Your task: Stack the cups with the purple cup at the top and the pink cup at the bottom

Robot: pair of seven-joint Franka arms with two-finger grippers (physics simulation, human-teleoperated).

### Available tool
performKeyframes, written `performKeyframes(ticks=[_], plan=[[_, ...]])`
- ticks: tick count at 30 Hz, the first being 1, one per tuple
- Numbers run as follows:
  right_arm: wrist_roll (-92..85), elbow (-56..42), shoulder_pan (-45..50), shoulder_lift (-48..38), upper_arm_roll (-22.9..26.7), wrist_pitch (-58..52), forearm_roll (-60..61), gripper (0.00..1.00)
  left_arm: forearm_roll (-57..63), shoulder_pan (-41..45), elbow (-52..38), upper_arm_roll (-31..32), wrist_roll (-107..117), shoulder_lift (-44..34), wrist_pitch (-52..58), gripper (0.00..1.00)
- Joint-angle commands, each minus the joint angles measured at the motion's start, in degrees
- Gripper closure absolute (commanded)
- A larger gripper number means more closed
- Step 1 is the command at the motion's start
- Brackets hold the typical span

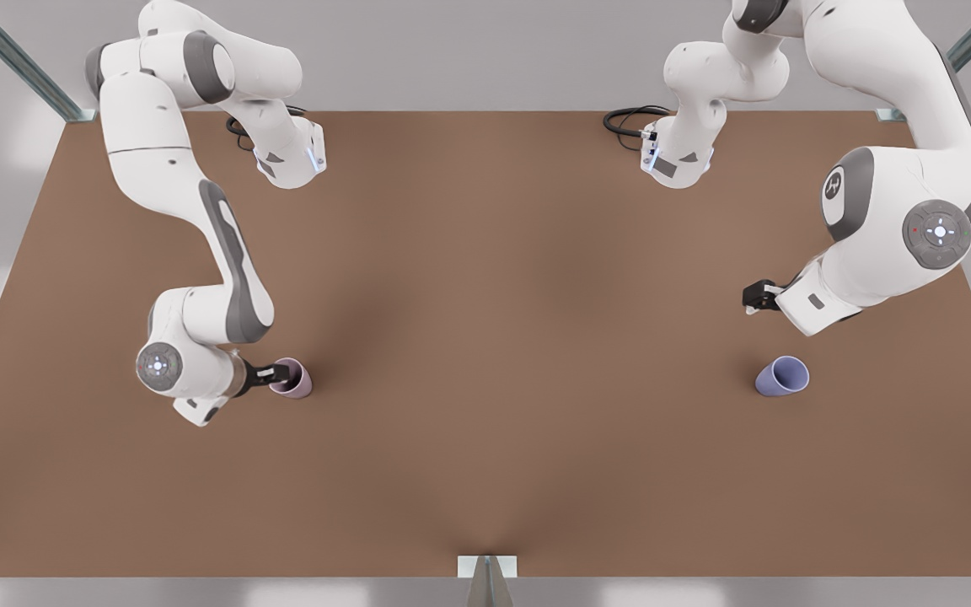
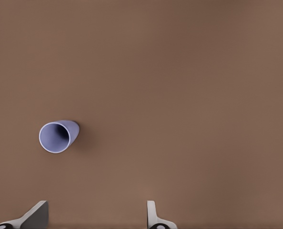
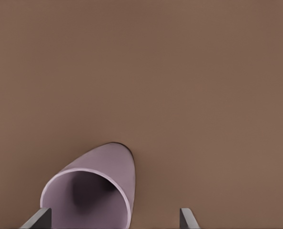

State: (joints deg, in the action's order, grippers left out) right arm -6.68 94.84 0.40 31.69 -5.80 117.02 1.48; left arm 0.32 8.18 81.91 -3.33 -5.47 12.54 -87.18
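A brown worktop (image 1: 485, 337) is seen from above, with a white robot arm at each side. The pink cup (image 1: 293, 378) stands upright near the front view's left, and the purple cup (image 1: 783, 376) stands upright near the front view's right; the two are well apart, and neither is stacked.

The right hand (image 1: 275, 373) is placed low at the pink cup's rim, on the front view's left. In the right wrist view, the pink cup (image 3: 93, 190) is seen close up with its dark inside facing the camera, and the two fingertips (image 3: 38, 219) are spread apart, one at the cup's rim and the other out past it. The hand is released, and whether the cup is touched cannot be told.

The left hand (image 1: 757, 297) is held above the worktop on the front view's right, behind the purple cup and apart from it. In the left wrist view, the purple cup (image 2: 58, 136) is seen well off from the spread fingertips (image 2: 151, 212). This hand is released too, with nothing between its fingers.
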Motion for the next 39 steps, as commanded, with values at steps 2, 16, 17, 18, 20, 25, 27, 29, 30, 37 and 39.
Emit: performKeyframes(ticks=[2, 16, 17, 18, 20, 25, 27, 29, 30, 37, 39], plan=[[-1.23, 0.97, -0.05, 0.13, 0.0, 7.6, -0.07, 0.0, 0.03, 0.0, 0.01, -0.01, -0.42, 0.02, 0.17, 0.0], [-4.4, 6.24, -0.67, 1.01, 0.09, 12.97, -0.07, 0.39, 0.03, -0.09, 0.01, -0.36, -0.5, 0.11, 0.17, 0.0], [-4.4, 6.85, -0.67, 0.92, 0.09, 13.32, -0.07, 0.39, 0.03, -0.09, 0.01, -0.36, -0.5, 0.11, 0.17, 0.0], [-4.4, 7.47, -0.67, 0.92, 0.08, 13.5, -0.07, 0.4, 0.03, -0.09, -0.08, -0.36, -0.5, 0.11, 0.17, 0.0], [-4.4, 7.82, -0.4, 0.75, 0.08, 13.5, -0.07, 0.49, 0.03, -0.09, 0.01, -0.36, -0.5, 0.11, 0.17, 0.0], [-4.22, 7.56, -0.49, 0.57, 0.08, 13.5, 0.02, 0.79, 0.03, -0.09, -0.08, -0.36, -0.5, 0.11, 0.35, 0.0], [-4.22, 7.38, -0.4, 0.57, 0.08, 13.41, 0.02, 0.79, 0.03, -0.09, 0.01, -0.36, -0.42, 0.11, 0.43, 0.0], [-3.69, 7.21, -0.14, 0.48, 0.0, 13.41, 0.02, 0.79, 0.03, -0.09, 0.01, -0.36, -0.5, 0.37, 0.43, 0.0], [-3.43, 6.51, 0.03, 0.39, 0.0, 13.15, 0.02, 0.79, 0.03, -0.18, 0.01, -0.36, -0.5, 0.46, 0.43, 0.0], [38.39, -5.44, 17.7, 1.71, -0.36, 5.5, 0.45, 0.79, 2.14, -0.79, -0.17, -3.96, -0.59, 1.61, -2.37, 0.0], [52.11, -20.46, 24.02, 10.32, -0.44, -1.61, 0.54, 0.79, 2.23, -0.88, -0.17, -5.98, -0.59, 3.98, -4.05, 0.0]])
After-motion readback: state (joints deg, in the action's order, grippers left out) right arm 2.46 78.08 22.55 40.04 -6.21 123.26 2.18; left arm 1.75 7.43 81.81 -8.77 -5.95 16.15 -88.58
